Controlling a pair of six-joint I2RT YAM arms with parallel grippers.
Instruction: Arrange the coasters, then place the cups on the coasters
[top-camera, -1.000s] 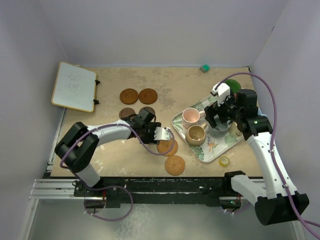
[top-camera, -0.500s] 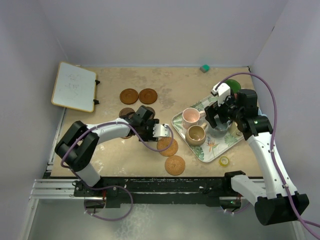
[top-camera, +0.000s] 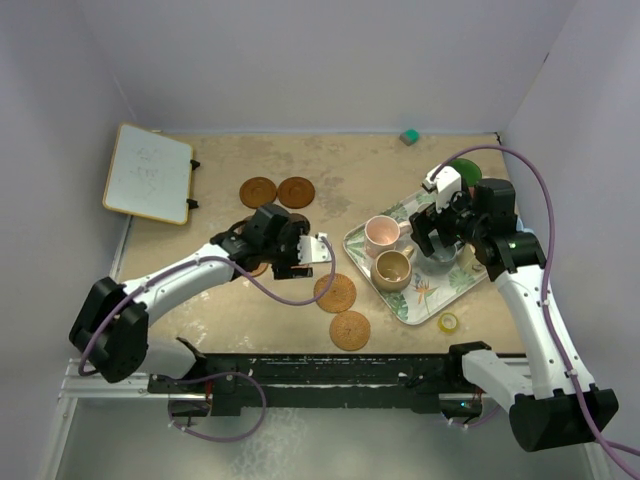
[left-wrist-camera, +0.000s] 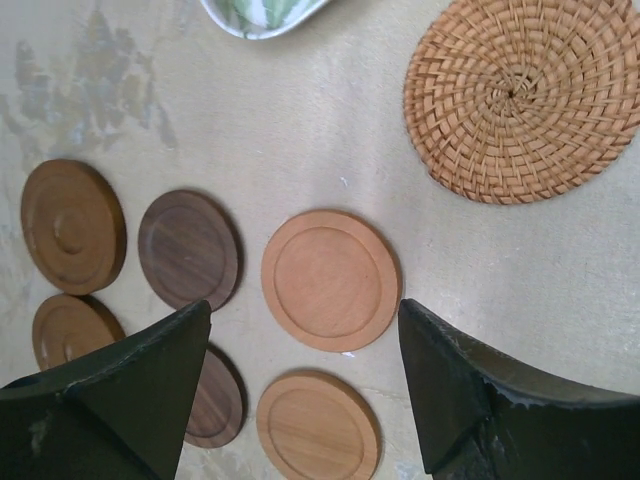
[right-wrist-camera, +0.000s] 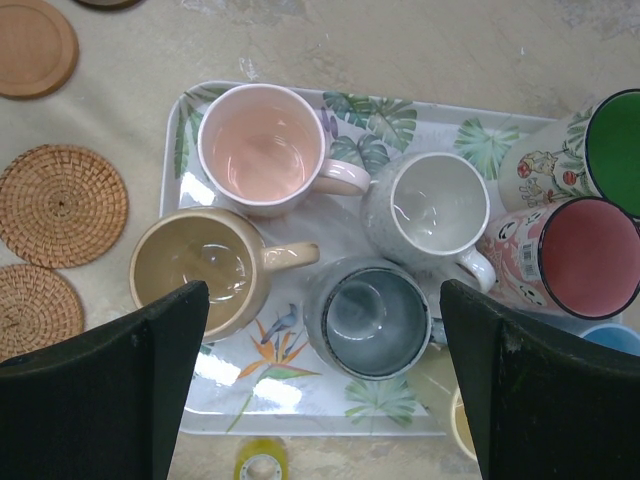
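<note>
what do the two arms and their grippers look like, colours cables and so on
The left arm and right arm both have white links with black joints. A purple cable loops along each. The left gripper and right gripper each have two dark, wedge-shaped fingers, with a white block at the wrist.

Right of the right gripper (right-wrist-camera: 322, 295), the green mug (right-wrist-camera: 612, 140) and red mug (right-wrist-camera: 590, 255) run off the picture's edge, and the light blue mug (right-wrist-camera: 608, 338) shows only a sliver. On that gripper's near side, the tape roll (right-wrist-camera: 262, 462) is cut off. The left gripper (left-wrist-camera: 302, 312) covers part of a tan coaster (left-wrist-camera: 65, 325) and a dark coaster (left-wrist-camera: 218, 400).
</note>
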